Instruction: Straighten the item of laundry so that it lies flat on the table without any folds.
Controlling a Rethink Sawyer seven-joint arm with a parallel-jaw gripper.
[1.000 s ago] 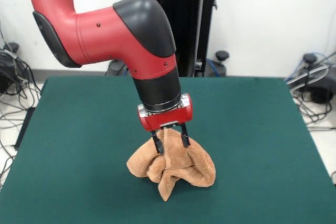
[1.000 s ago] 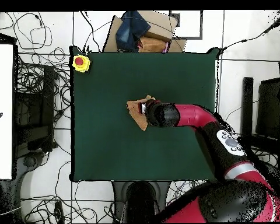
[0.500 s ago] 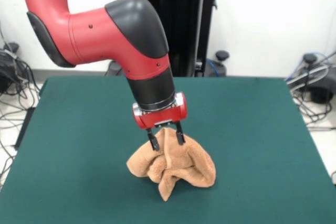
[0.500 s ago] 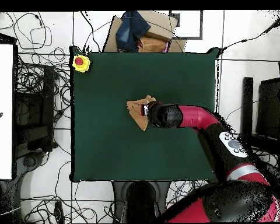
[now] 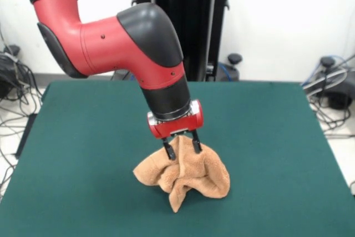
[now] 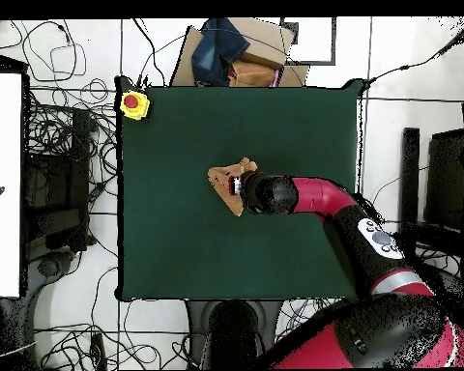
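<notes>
The tan-orange towel lies bunched in a crumpled heap near the middle of the dark green table, with a peak pulled up at its top. My gripper points down onto that peak, with a finger on each side, shut on the cloth. The lower folds rest on the table. In the overhead view the towel shows as a small tan patch just left of the gripper, and the arm partly hides it. No stripes or loop tag show.
A yellow box with a red button sits on the table's corner in the overhead view. A cardboard box with blue cloth stands beyond the table edge. Cables lie on the floor around the table.
The gripper swung slightly to the picture's left, then back right and slightly down. The heap's lower folds stayed in place.
</notes>
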